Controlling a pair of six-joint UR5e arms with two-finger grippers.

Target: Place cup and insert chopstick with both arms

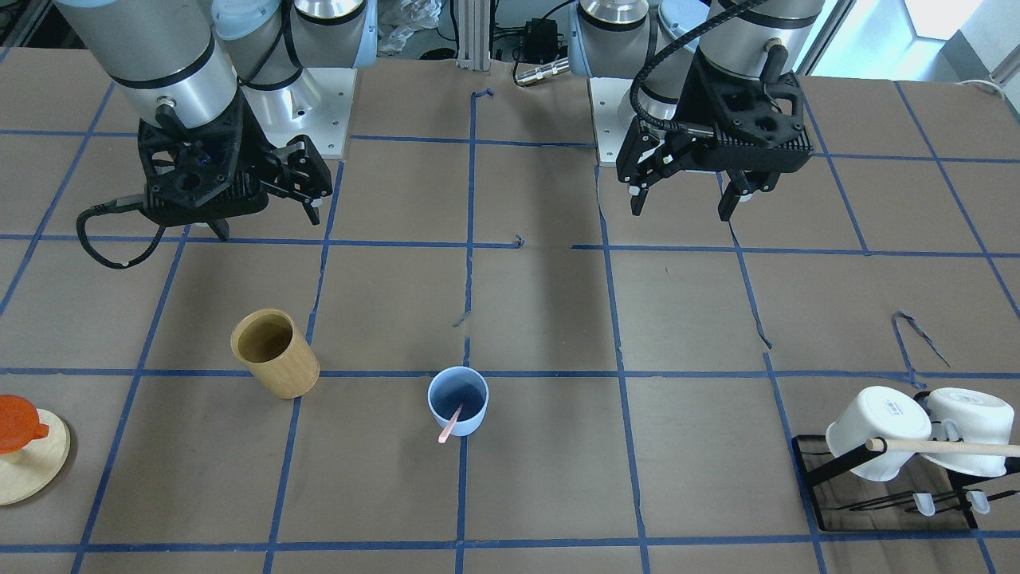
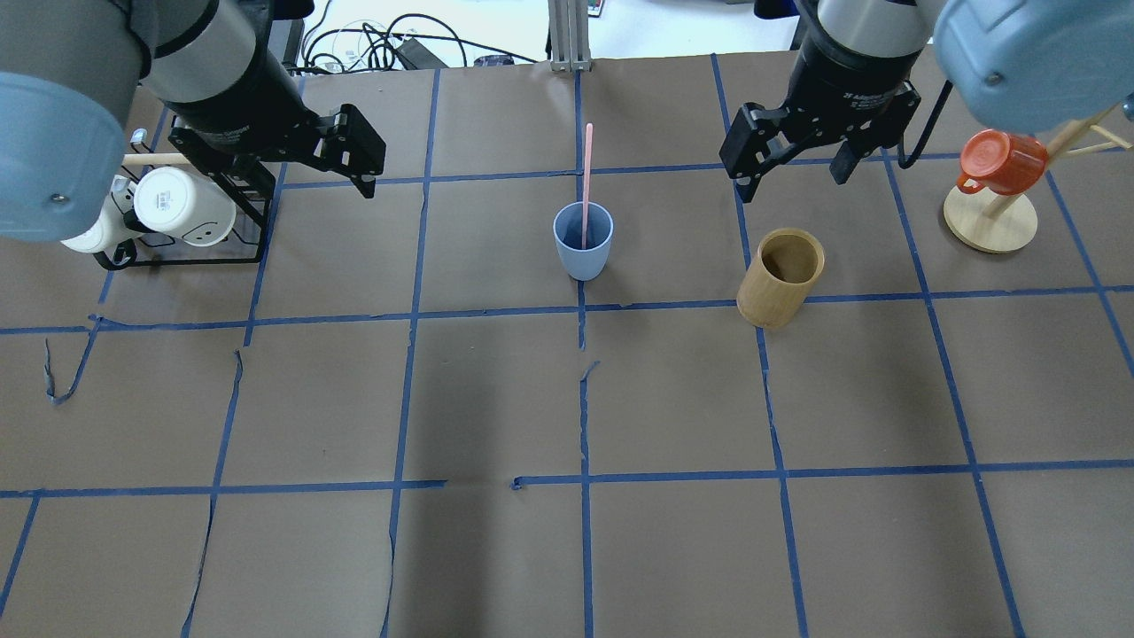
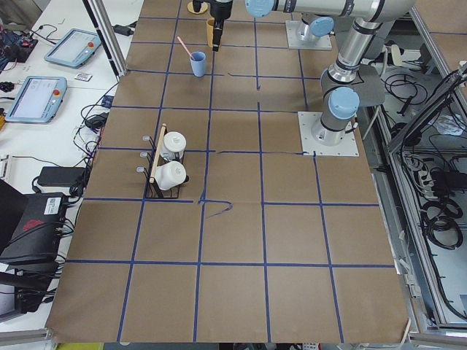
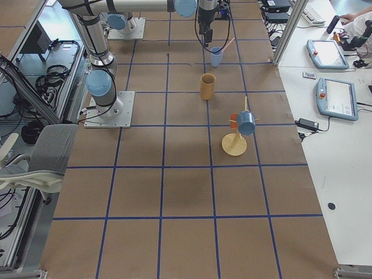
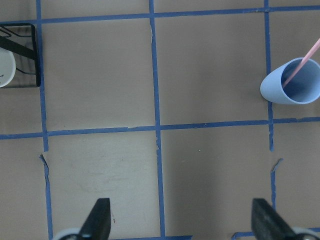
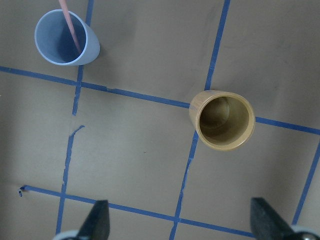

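The light-blue cup (image 1: 458,401) stands upright near the table's middle, also in the overhead view (image 2: 583,241) and both wrist views (image 5: 291,84) (image 6: 66,38). A pale-pink chopstick (image 1: 449,426) leans inside it, sticking out over the rim (image 2: 586,168). My left gripper (image 1: 681,209) hangs open and empty above the table, well away from the cup; its fingers frame the left wrist view (image 5: 181,220). My right gripper (image 1: 267,219) is also open and empty, raised near the tan holder (image 6: 182,220).
A tan wooden cylindrical holder (image 1: 275,353) stands on the robot's right of the cup. A black rack (image 1: 821,470) holds two white mugs and a wooden rod at the robot's left. An orange mug (image 2: 1001,159) hangs on a wooden stand at the far right.
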